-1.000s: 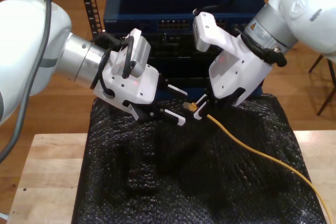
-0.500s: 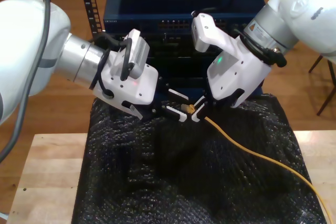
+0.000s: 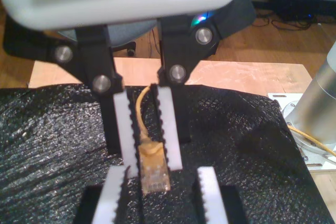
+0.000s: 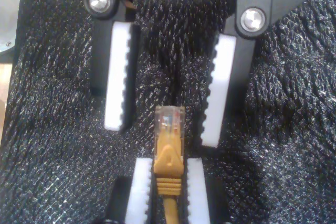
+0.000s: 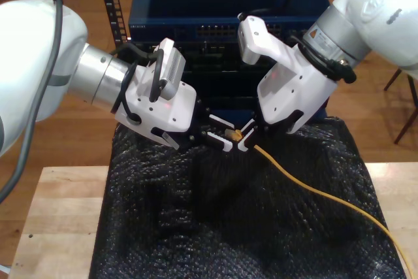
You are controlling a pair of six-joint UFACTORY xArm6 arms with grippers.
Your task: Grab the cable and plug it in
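The yellow-orange cable runs from the exterior view's lower right up to my second gripper, which is shut on the boot just behind the clear plug. In the second wrist view my second gripper clamps the boot, and the plug tip pokes out between the spread pads of my first gripper. My first gripper is open and faces the plug held by my second gripper. In the exterior view my first gripper comes in from the left.
Black bubble-textured sheeting covers the wooden table under both grippers. A blue network switch with a row of ports stands behind them. A grey robot base shows at the table's edge.
The two grippers have stayed close together above the black sheeting. The plug tip now lies between my first gripper's open fingers. My second gripper still holds the cable.
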